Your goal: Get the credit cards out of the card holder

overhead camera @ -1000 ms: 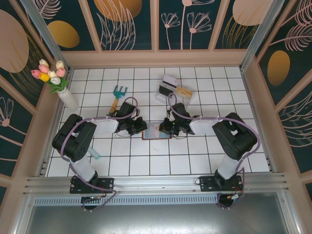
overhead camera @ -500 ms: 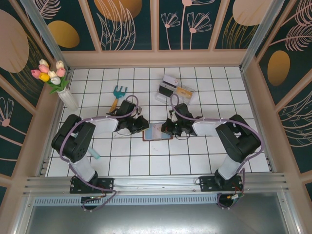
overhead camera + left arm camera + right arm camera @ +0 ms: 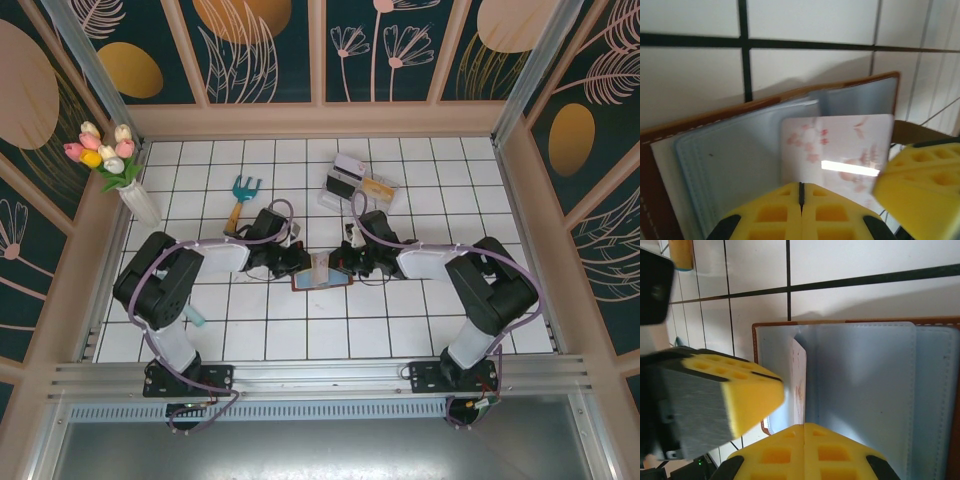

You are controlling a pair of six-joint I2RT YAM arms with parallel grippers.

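Extraction step: holder [image 3: 335, 281] lies open mid-table, left claw at its 9 o'clock looks pinched shut on the half-out floral card [image 3: 840, 145], right claw closed at 3 o'clock over the pockets [image 3: 740, 165]; next move probably a clean lift with holder held down.

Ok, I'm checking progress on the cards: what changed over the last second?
The left gripper slid right onto the open card holder and shut. A pale card now stands tilted up out of its pocket at those tips; whether it is pinched is unclear. The right gripper stayed shut at the card holder's right side. Card holder, clear box and garden fork have not moved.
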